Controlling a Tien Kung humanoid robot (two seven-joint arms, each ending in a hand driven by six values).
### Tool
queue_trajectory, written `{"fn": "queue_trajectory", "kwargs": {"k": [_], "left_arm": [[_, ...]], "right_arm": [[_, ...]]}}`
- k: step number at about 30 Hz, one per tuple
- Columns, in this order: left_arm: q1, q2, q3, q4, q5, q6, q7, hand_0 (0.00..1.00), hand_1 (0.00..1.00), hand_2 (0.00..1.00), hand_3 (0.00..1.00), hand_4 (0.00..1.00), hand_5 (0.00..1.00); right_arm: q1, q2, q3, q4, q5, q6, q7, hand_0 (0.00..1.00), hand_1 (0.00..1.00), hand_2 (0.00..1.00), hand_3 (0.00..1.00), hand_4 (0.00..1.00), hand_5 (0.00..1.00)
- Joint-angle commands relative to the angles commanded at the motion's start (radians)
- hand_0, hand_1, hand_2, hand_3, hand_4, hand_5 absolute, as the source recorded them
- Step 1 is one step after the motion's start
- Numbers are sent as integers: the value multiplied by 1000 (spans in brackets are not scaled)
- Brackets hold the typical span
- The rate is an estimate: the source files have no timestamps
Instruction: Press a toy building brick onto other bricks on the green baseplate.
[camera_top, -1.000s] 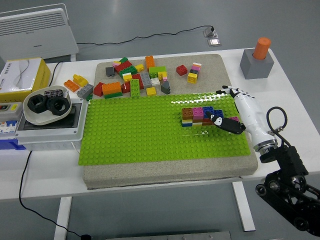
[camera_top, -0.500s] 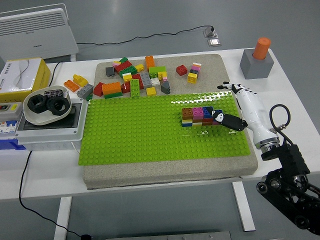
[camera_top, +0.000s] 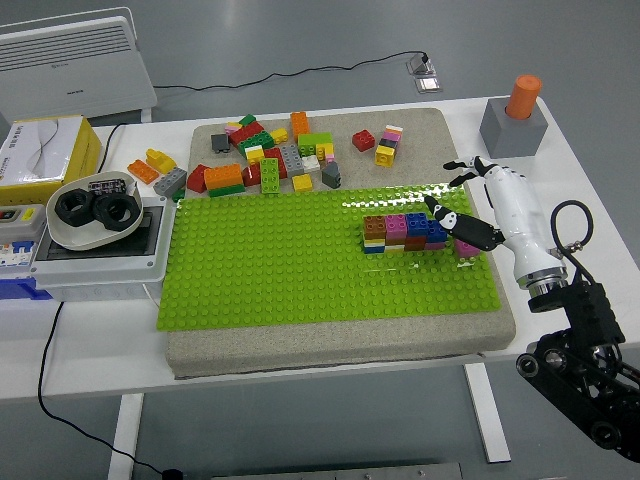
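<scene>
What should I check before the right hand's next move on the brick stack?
1. Green studded baseplate lying flat on the grey slab: ok.
2. Multicoloured row of stacked bricks seated on the baseplate: ok.
3. White-and-black right hand at the row's right end, dark finger over the pink brick: ok.
4. Pink brick fully pressed down: cannot tell.
5. Loose pile of spare bricks clear of the hand: ok.
6. Left hand: not in view.
</scene>
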Motion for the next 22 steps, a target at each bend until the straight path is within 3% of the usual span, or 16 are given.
{"fn": "queue_trajectory", "kwargs": {"k": [5,6,12,13,22], "left_arm": [[2,-2,5,0,-2,-6,6,686,336,482,713,776,998],[2,-2,6,0,-3,-9,8,681,337,482,708,778,998],[6,-3,17,0,-10,-20,13,681,337,482,708,778,998],[7,-3,18,0,-12,-21,13,680,330,479,706,780,998],[13,-13,36,0,-29,-20,4,680,326,476,705,781,998]], "right_arm": [[-1,1,-1,-5,5,-5,-3,666,576,454,486,821,412],[-2,1,-1,-6,5,-5,-4,667,572,460,429,809,397],[-5,0,-5,-12,2,-1,-22,667,572,460,429,809,397],[-6,0,-6,-12,1,-1,-24,668,584,489,389,799,382],[-14,-5,-7,-13,10,-3,-20,671,611,521,344,799,382]]}}
